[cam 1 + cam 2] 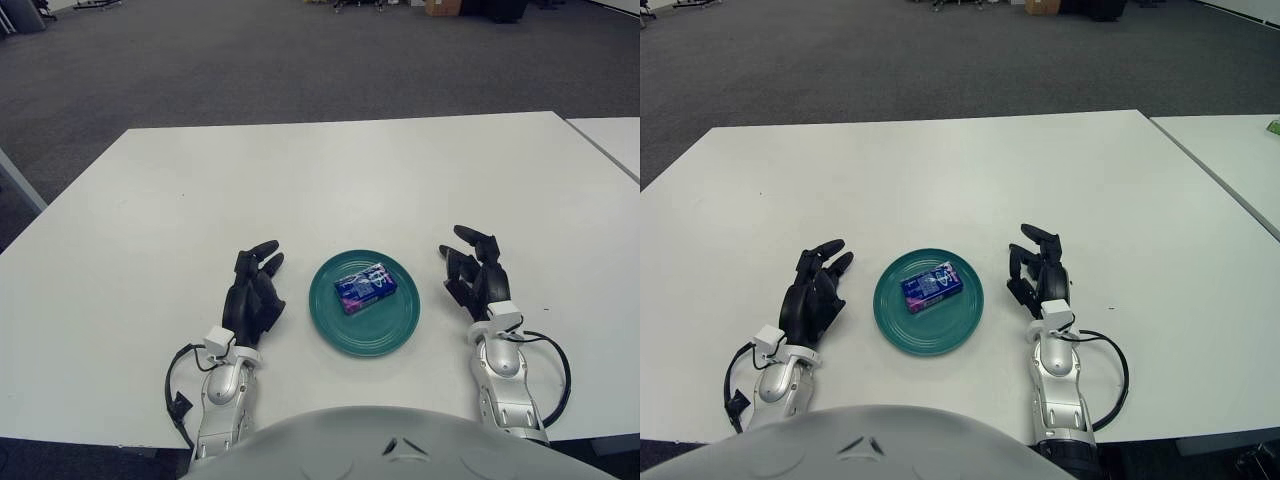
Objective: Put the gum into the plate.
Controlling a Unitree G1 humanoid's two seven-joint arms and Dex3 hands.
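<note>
A blue pack of gum (365,287) lies inside the teal plate (340,325) near the table's front edge. My left hand (254,288) shows just left of the plate, fingers relaxed and holding nothing. My right hand (474,267) shows to the right of the plate, its fingers spread and empty. Neither hand touches the plate or the gum.
The white table (330,180) stretches far beyond the plate. A second white table (1230,150) stands at the right with a narrow gap between. Grey carpet lies beyond.
</note>
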